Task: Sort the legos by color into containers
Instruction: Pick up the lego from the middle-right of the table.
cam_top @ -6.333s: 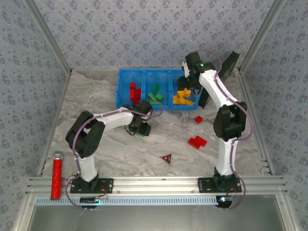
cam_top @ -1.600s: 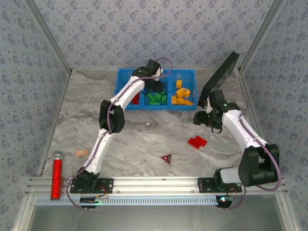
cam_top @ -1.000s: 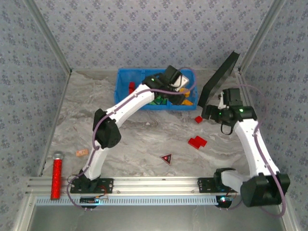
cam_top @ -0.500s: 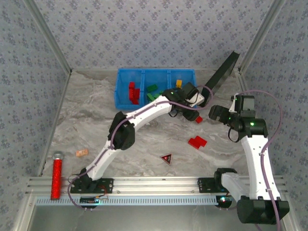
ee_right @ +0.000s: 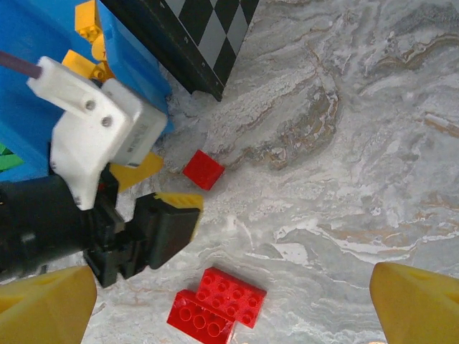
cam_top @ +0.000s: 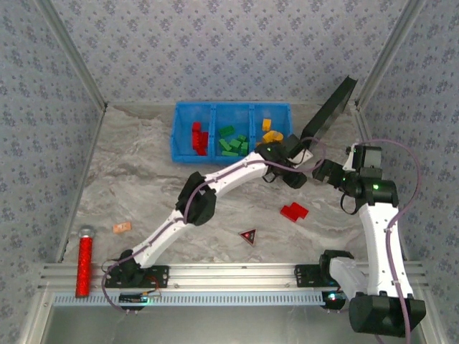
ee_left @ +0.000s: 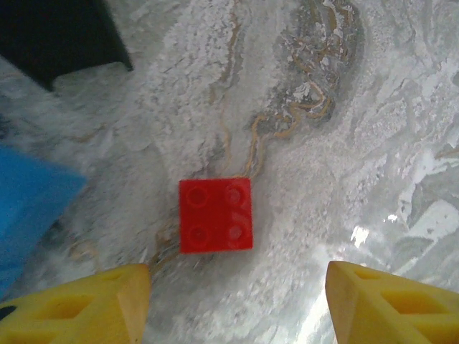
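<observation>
A small red square brick (ee_left: 215,215) lies flat on the marble table (cam_top: 143,179), four studs up. Being square, it has no long axis, and its edges sit slightly askew to the left wrist camera. It rests just off the right front corner of the blue tray (cam_top: 185,118), near the foot of a black checkered board (cam_top: 328,115) that leans against the right wall. The left gripper (ee_left: 237,304) hangs low over it, its yellow fingertips (ee_left: 79,308) spread to either side and just short of the brick, holding nothing. Seen from overhead, that gripper's head covers the brick. Nearer the arms, a clump of two red bricks (cam_top: 293,211) lies studs up, one offset along the other, well clear of both grippers. The right gripper (cam_top: 320,170) hovers beside the left one with its fingers spread very wide and empty. In the tray, red bricks (cam_top: 199,137) fill the left compartment, green (cam_top: 232,142) the middle and yellow-orange (cam_top: 270,132) the right, though the left arm cuts off that compartment's front corner. A dark red triangle (cam_top: 248,235) sits toward the near edge, a red cylinder (cam_top: 84,261) lies far left, and beside it is a small tan scrap (cam_top: 122,227) too small to identify.
</observation>
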Motion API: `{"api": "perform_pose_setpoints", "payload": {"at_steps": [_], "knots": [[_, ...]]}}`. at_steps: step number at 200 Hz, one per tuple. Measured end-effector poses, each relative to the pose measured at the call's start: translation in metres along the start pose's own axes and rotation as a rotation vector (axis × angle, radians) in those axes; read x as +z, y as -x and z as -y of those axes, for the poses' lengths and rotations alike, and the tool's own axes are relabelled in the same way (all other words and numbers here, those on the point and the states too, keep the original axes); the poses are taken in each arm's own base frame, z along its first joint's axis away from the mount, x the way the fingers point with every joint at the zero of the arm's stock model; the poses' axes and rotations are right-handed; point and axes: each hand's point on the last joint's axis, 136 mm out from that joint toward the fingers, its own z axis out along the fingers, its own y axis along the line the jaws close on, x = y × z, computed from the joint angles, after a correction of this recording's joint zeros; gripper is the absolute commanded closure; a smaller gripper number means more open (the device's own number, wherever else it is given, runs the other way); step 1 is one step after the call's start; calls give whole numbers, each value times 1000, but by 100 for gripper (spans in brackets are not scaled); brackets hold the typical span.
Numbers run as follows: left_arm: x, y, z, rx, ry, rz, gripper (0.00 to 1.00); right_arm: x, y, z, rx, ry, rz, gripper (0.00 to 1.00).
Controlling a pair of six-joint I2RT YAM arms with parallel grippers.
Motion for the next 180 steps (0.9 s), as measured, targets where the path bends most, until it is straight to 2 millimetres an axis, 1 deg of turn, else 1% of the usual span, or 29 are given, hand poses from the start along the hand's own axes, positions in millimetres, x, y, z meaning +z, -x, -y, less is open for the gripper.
{"api": "perform_pose_setpoints", "payload": {"at_steps": [16,41,61,86,100,127,165,180], "knots": [[11,-3,2,-8,-4,1,33,2,-1,2,6,-3,-2,0],[22,-1,5,-21,-9,22,32,5,-2,3,8,-4,-1,0],[26,8,5,-30,-11,55,32,6,-2,3,9,-1,1,0],[31,13,4,-43,-9,79,31,6,-1,1,9,7,4,0],[35,13,3,-47,-5,84,31,6,-1,0,9,14,2,0],[46,4,-3,-63,14,66,31,8,-3,-2,10,27,-12,0],[48,7,-7,-79,42,85,31,9,-4,-3,10,31,-18,0],[49,9,-7,-86,45,90,35,10,-4,-3,11,34,-22,0]]}}
